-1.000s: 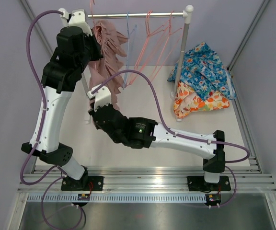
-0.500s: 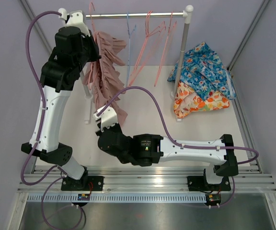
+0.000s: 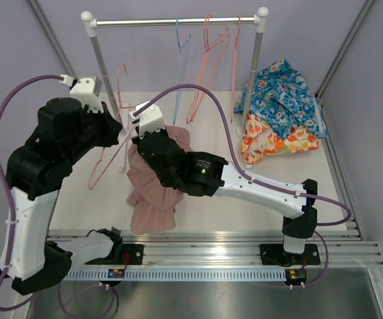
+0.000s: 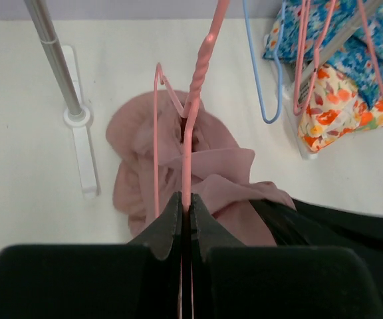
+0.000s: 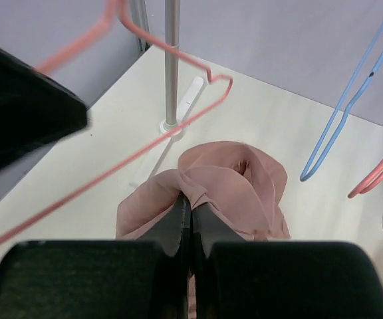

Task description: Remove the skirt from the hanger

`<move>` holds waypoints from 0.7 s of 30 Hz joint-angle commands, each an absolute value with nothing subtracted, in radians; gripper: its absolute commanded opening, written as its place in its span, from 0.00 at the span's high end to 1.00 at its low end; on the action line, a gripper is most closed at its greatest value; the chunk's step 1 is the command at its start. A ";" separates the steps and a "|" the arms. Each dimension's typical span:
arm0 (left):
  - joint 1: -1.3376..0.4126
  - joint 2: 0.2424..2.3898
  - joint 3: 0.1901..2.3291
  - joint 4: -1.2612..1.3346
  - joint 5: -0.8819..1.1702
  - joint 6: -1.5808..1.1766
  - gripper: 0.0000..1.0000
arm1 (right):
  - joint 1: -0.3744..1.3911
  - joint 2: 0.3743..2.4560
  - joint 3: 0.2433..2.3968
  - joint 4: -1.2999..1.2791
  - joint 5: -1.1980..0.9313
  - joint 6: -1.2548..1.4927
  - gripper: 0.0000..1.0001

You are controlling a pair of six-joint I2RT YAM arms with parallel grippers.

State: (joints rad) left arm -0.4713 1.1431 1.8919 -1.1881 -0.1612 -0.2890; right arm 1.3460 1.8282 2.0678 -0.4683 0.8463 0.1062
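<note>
My left gripper point(image 3: 117, 129) is shut on the thin wire of a pink hanger point(image 4: 201, 63), just below its twisted neck, and holds it off the rail at the left. The dusty-pink skirt point(image 3: 153, 199) hangs in a bunch over the near table, pinched at its top fold by my right gripper point(image 3: 145, 143), which is shut on it. In the right wrist view the hanger's wire point(image 5: 145, 147) runs above and to the left of the skirt point(image 5: 245, 193) without touching it. From the left wrist, the skirt point(image 4: 145, 166) lies beneath the hanger.
The clothes rack's rail point(image 3: 178, 21) spans the back, its left post point(image 3: 102, 66) close to my left gripper. A blue hanger point(image 3: 178, 66) and pink hangers point(image 3: 211, 60) hang on it. A pile of floral clothes point(image 3: 284, 106) lies at the back right.
My left arm has swung down from the rail, bringing the hanger off it. My right gripper rose with the skirt, which now hangs from it beside the hanger.
</note>
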 commanded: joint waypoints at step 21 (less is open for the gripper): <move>-0.456 1.590 2.239 -0.672 -0.354 -0.184 1.00 | 1.419 1.128 1.243 -0.652 1.014 0.514 1.00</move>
